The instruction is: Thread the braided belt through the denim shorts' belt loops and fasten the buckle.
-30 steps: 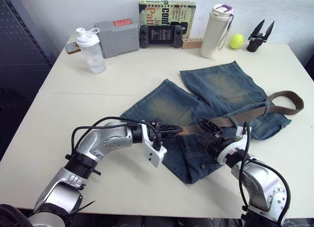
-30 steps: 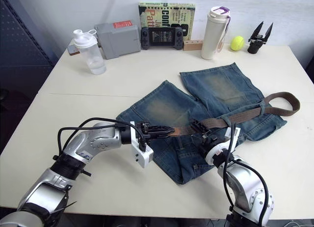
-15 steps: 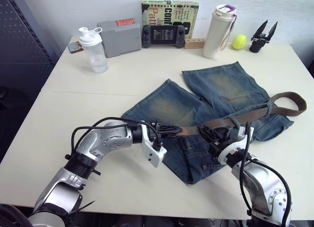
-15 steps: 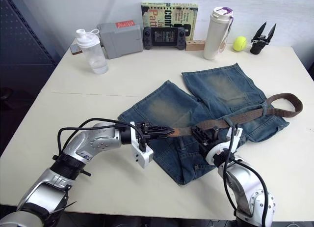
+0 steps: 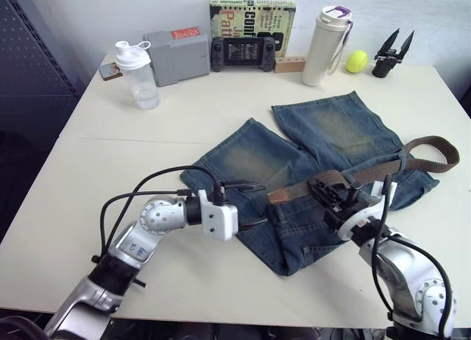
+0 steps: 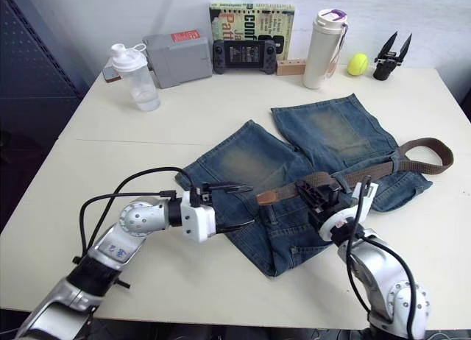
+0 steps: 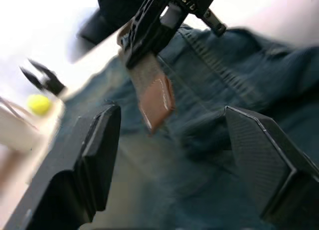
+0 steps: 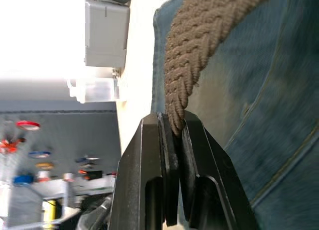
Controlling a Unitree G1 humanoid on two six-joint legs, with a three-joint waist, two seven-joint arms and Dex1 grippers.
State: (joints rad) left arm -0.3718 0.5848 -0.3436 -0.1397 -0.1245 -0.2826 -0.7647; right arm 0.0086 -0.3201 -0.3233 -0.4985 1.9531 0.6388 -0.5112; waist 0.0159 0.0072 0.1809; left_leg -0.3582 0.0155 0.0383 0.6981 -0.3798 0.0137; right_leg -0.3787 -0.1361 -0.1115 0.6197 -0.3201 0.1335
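Along the tabletop's (image 5: 147, 134) far edge: shaker bottle (image 5: 136, 75), grey box (image 5: 175, 56), game console (image 5: 242, 54), book (image 5: 252, 12), white flask (image 5: 324, 45), tennis ball (image 5: 356, 61).

Bright, even light; left wrist view blurred, background overexposed.

Cream table (image 5: 110, 156) carries denim shorts (image 5: 309, 149), bottles, ball.

The left gripper (image 7: 167, 155) stands with its two black fingers (image 7: 97, 145) spread wide over the denim shorts (image 7: 239, 85). Between them, the braided belt (image 7: 154, 93) ends in a smooth brown tip just above the denim. The right gripper (image 7: 149, 26) pinches the belt beyond that tip. A yellow ball (image 7: 39, 104) lies beyond the shorts.
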